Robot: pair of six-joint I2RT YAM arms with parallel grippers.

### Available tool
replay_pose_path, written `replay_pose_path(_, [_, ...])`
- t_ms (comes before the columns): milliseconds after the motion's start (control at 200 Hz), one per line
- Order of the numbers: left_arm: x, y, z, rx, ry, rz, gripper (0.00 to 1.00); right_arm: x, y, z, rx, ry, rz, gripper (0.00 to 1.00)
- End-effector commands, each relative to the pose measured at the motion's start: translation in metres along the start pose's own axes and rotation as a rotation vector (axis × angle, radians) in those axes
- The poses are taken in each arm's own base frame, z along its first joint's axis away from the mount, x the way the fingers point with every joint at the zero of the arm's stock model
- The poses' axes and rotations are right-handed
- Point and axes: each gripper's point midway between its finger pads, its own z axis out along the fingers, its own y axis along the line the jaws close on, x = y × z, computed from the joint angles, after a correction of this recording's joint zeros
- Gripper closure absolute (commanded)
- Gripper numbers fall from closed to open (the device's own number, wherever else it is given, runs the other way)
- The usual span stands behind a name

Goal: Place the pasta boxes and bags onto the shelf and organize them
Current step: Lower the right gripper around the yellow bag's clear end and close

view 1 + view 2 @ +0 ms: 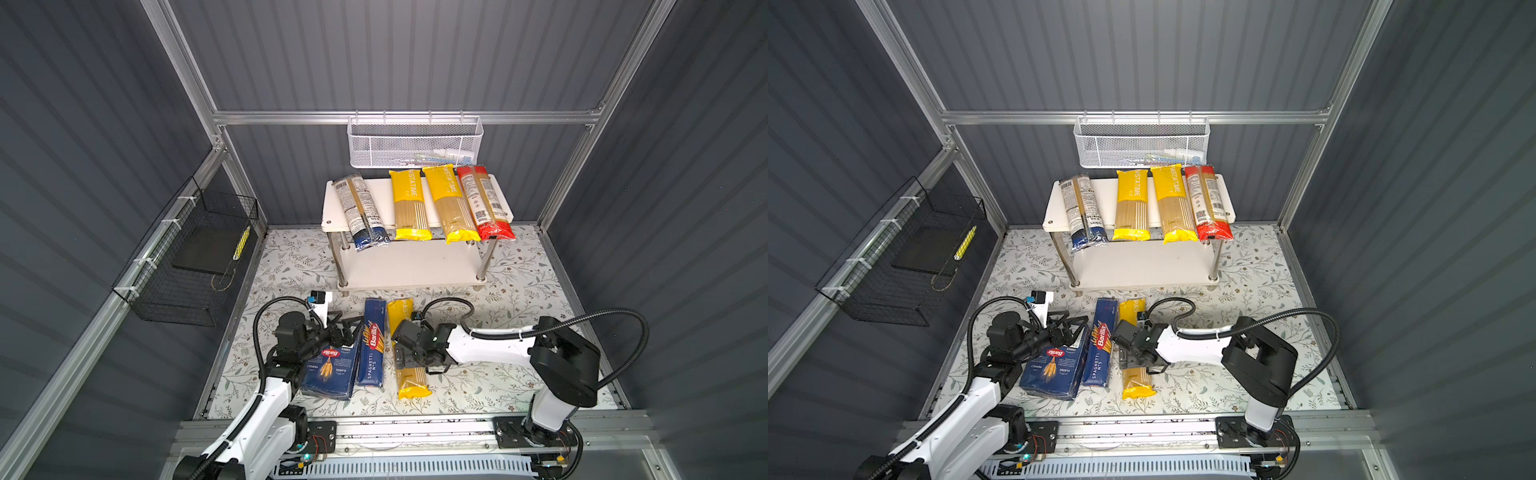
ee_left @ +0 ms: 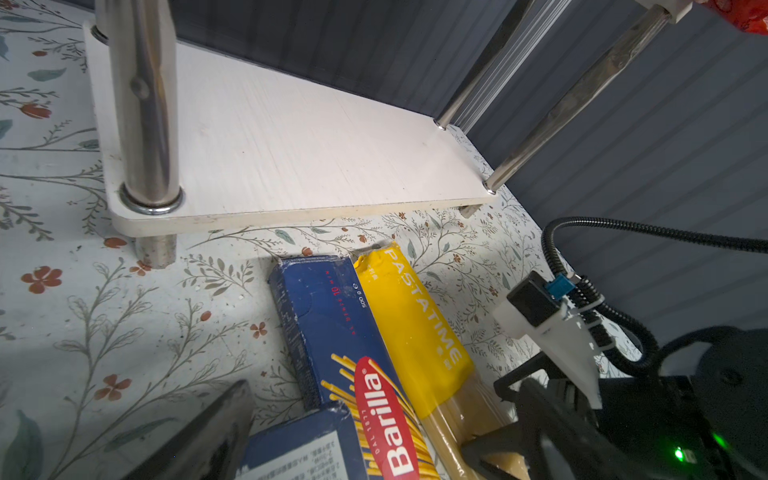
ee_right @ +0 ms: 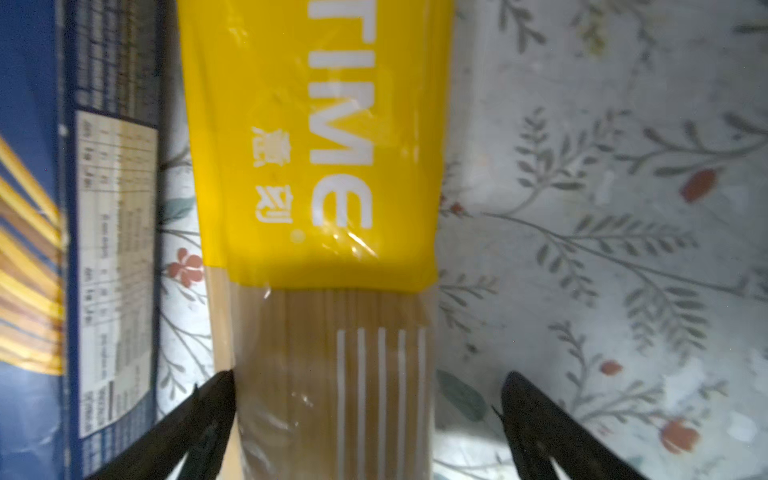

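One yellow bag point(image 3: 324, 166) straddled by wide-open right gripper point(image 3: 368, 376)

1. Table point(image 1: 519, 291): floral-patterned top. It carries the shelf point(image 1: 415, 266), which stands at the rear.
2. Shelf, top board, left to right: navy bag point(image 1: 360, 212), yellow bag point(image 1: 409, 208), second yellow bag point(image 1: 451, 208), red bag point(image 1: 484, 203). They lie side by side, and their near ends overhang the front edge.
3. Table, in front of the shelf, left to right: wide box point(image 1: 330, 374), narrow box point(image 1: 372, 345), third yellow bag point(image 1: 411, 376). They lie close together, lengthwise.
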Motion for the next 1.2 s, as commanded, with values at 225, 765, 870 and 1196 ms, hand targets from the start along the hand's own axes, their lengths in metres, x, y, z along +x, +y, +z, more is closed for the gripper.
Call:
replay_pose_path(225, [0.002,-0.014,0.003,0.07,0.005,0.041,0.0,0.006,-0.017,-0.03,-0.066,-0.035,-0.136,0.01])
replay_pose_path(765, [0.008,-0.021,0.01,0.082,0.041,0.07,0.0,-0.009,-0.006,-0.035,-0.071,-0.088,-0.216,0.01])
replay_pose_path(870, [0.007,-0.02,0.01,0.072,0.036,0.071,0.01,-0.006,-0.001,-0.028,-0.084,-0.066,-0.239,0.01])
replay_pose_path(1196, [0.008,-0.016,0.01,0.052,0.037,0.069,0.0,-0.002,0.003,-0.012,-0.064,-0.024,-0.249,0.01])
